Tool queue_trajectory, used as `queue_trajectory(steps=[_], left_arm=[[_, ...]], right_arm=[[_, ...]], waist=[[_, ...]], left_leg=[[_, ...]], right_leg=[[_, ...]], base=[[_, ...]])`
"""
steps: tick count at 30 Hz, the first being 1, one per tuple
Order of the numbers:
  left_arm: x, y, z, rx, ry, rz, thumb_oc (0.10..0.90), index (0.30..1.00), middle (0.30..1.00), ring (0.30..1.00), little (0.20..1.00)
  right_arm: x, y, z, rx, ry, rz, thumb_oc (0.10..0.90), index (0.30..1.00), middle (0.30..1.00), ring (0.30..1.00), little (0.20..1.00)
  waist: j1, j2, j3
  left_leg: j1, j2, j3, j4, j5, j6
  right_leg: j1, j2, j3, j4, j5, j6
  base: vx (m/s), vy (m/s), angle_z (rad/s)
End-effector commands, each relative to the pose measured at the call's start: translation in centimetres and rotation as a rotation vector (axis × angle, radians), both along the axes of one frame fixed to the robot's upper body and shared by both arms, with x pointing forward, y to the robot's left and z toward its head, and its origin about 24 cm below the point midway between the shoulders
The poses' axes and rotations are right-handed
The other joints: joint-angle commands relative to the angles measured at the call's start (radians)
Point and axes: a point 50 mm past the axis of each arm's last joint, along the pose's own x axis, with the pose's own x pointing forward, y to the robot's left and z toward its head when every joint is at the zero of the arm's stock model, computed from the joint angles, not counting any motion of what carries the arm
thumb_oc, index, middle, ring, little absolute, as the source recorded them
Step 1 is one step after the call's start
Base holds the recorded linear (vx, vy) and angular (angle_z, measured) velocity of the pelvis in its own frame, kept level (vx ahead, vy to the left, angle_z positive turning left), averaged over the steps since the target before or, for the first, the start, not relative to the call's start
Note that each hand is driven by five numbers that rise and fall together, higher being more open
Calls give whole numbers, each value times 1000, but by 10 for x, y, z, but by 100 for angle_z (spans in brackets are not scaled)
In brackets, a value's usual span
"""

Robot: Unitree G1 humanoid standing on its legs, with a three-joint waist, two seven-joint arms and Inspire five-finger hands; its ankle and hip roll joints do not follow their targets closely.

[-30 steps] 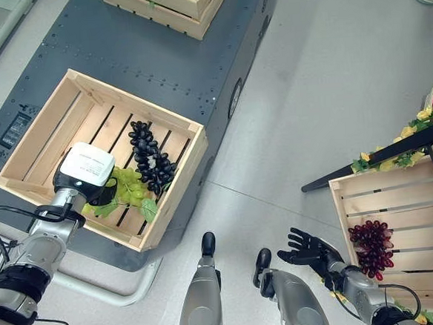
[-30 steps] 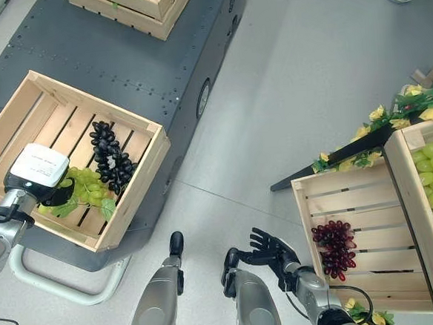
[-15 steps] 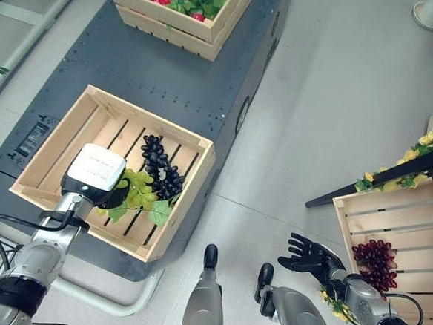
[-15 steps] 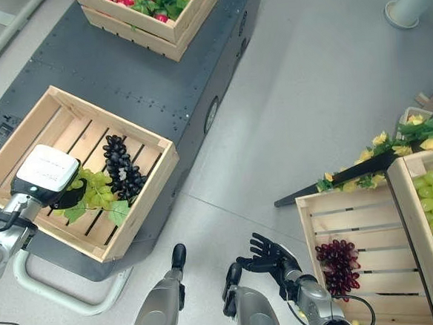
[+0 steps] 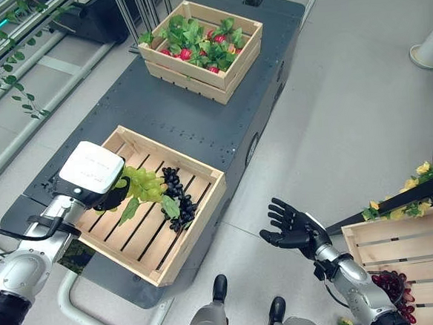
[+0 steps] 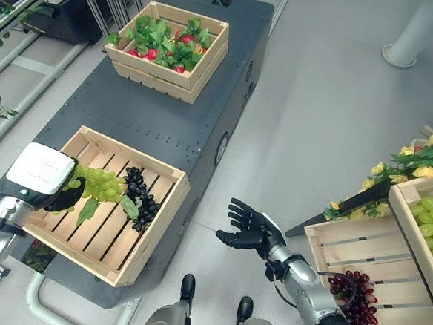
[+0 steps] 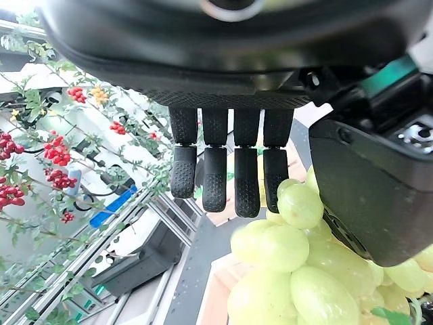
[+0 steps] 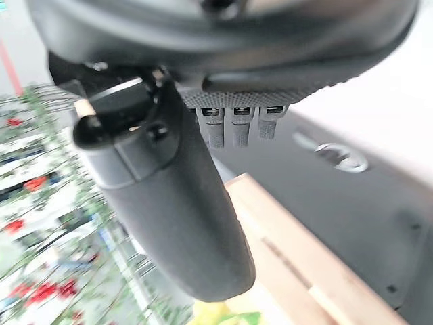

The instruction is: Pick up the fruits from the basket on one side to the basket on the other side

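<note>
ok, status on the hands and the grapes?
Left hand shut on green grapes, above slatted crate. Right hand open, empty. Black grapes in crate.

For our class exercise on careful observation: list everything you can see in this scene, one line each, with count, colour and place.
Green grapes: one bunch, green, held by the left hand above the near crate; more in the upper crate on the right.
Black grapes: one bunch, black, lying in the near crate.
Near crate: one, pale wood, on the cart.
Far crate: one, pale wood, holding red fruit and leaves.
Cart: one, dark grey, on the floor.
Red grapes: one bunch, dark red, in the right-side crate.
Left hand: dark, shut on the green grapes.
Right hand: dark, open, above the floor.
</note>
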Motion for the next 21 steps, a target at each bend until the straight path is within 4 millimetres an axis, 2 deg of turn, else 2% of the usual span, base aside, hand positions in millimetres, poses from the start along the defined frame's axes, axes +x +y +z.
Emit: queue_trajectory(steps=[1,5,11,17,18,21], left_arm=[[-2,24,46,13,-213,61,400,300,300,300,300],[2,20,46,11,-223,37,400,300,300,300,300],[13,8,45,10,-233,-36,400,300,300,300,300],[20,-6,47,15,-234,-87,400,300,300,300,300],[25,-12,53,14,-241,-112,400,300,300,300,300],[30,-18,59,3,-249,-139,400,300,300,300,300]], right_arm=[[-1,-2,23,2,-112,63,800,900,900,900,900],[10,20,57,30,-255,184,800,900,900,900,900],[23,53,96,24,-412,303,800,900,900,900,900],[31,72,108,22,-456,327,800,900,900,900,900],[33,83,112,33,-455,352,800,900,900,900,900],[34,95,112,19,-449,374,800,900,900,900,900]], waist=[[-7,56,-176],[2,59,-186],[26,64,-204],[42,65,-215],[50,68,-222],[60,71,-231]], left_leg=[[3,-55,-7,-3,-48,-31],[5,-56,-11,-3,-51,-28],[11,-57,-13,-3,-59,-26],[17,-59,-17,-3,-63,-22],[19,-61,-19,-3,-63,-22],[18,-63,-23,-3,-63,-22]], right_leg=[[-71,-4,5,35,71,29],[-69,-10,5,26,78,33],[-59,-17,1,10,85,34],[-54,-22,0,9,84,35],[-51,-26,-2,8,86,36],[-48,-30,-5,2,88,37]], base=[[0,0,0],[-2,-16,2],[1,-6,0],[0,-4,1],[0,0,0],[3,-12,8]])
